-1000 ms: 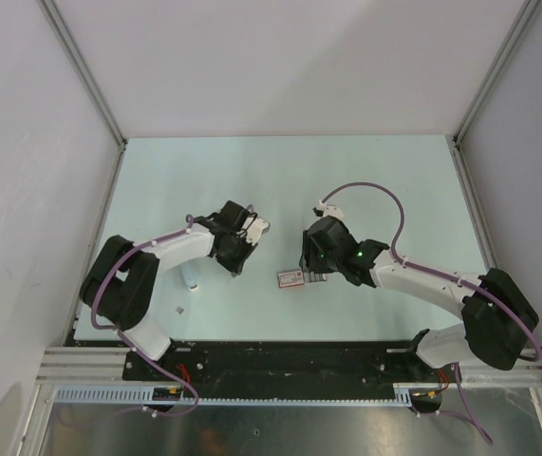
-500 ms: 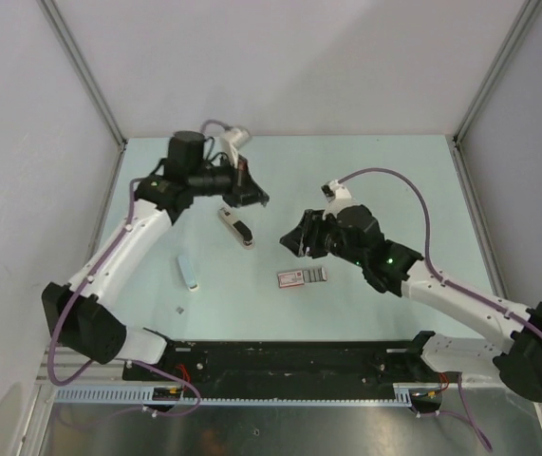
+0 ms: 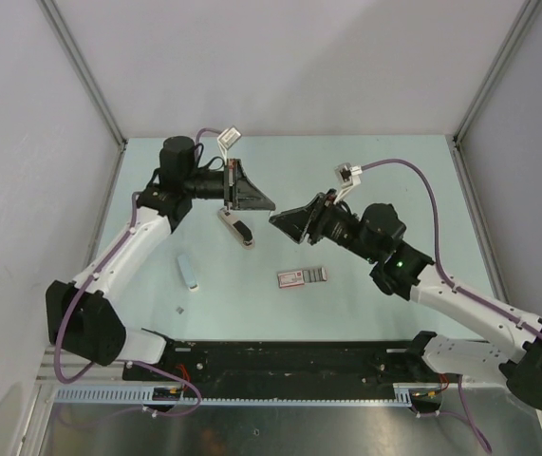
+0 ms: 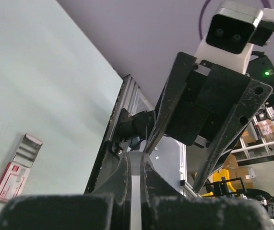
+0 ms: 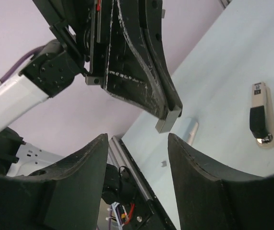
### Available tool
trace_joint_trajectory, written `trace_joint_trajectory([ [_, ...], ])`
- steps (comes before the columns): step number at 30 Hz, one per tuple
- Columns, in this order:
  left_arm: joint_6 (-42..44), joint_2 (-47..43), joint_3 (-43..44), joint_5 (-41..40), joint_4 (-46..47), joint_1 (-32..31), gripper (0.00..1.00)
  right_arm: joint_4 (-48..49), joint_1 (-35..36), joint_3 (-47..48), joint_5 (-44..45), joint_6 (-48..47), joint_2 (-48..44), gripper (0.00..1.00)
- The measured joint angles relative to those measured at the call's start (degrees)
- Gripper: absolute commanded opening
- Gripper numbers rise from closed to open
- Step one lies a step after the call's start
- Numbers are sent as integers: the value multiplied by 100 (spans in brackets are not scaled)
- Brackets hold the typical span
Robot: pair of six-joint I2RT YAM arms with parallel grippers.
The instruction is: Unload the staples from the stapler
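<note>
One stapler (image 3: 235,228), two claws.
We see the stapler on the worktop (image 3: 384,161) near the closed left claw (image 3: 269,204); the right claw (image 3: 286,231), gaping and empty, hangs nearby.

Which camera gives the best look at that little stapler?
The right wrist view: the stapler appears large there, with nothing in front of it. The top view shows the stapler small; the left wrist view misses it.

No legible text. Small printed mark on pale end of stapler (image 5: 261,115), too small to read. Red patch on red-and-white box (image 4: 15,168), possibly label, unreadable.
</note>
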Motion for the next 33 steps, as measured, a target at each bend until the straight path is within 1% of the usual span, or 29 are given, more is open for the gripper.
trace_joint_trajectory([
  [7,-874,-280,-304,352,960,-2,0,393,-37,0,-131,179,175,57],
  [11,-1134,-330,-337,446,1314,-13,0,496,-59,0,-162,238,192,55],
  [25,-1473,-343,-549,546,1709,-70,0,1010,-170,0,-463,643,474,35],
  [33,-1526,-402,-592,549,1808,-70,0,1054,-184,0,-605,791,494,32],
])
